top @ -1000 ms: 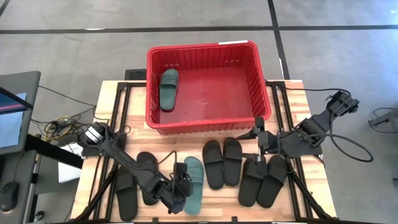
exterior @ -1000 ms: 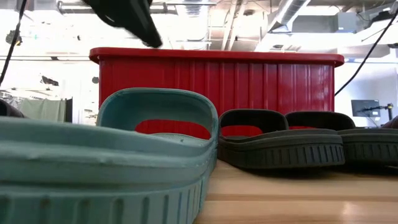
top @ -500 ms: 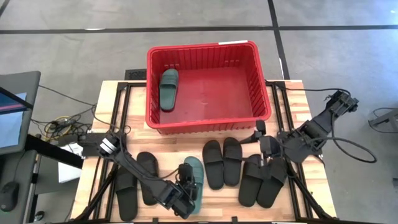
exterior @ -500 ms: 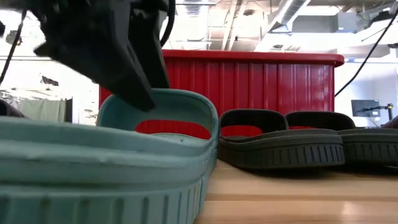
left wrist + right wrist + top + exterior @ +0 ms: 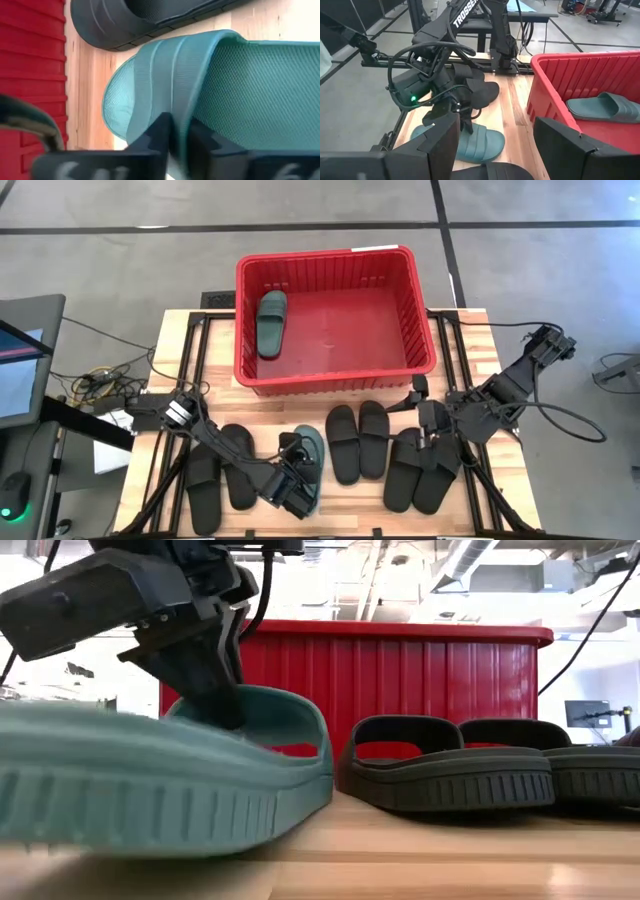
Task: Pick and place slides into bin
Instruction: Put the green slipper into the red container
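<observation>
My left gripper [image 5: 298, 465] is shut on the strap of a dull green slide [image 5: 310, 448] at the table's near edge; it also shows in the low view [image 5: 215, 710] and the left wrist view [image 5: 179, 140]. A second green slide [image 5: 271, 322] lies flat on its sole in the red bin [image 5: 335, 265]. My right gripper [image 5: 425, 430] is open and empty above the right-hand black pair [image 5: 425, 472]; its fingers stand wide apart in the right wrist view [image 5: 495, 150]. My left gripper pinches the green slide's strap [image 5: 172, 100] between its two fingers, one on the strap's toe side, one on the footbed side. The fingers come from above, slanting down. The slide is tilted, its near end raised and its toe end [image 5: 320, 802] low by the table.
Two more black pairs lie on the table, one left of the green slide [image 5: 222, 475] and one in the middle [image 5: 358, 442]. The bin's near wall [image 5: 400, 670] stands just beyond the slides. A monitor [image 5: 20, 360] stands off the table's left edge.
My left gripper has come down onto the green slide and taken hold of its strap; the slide's near end has risen off the table and the slide now tilts. My right gripper has stayed over the right black pair.
</observation>
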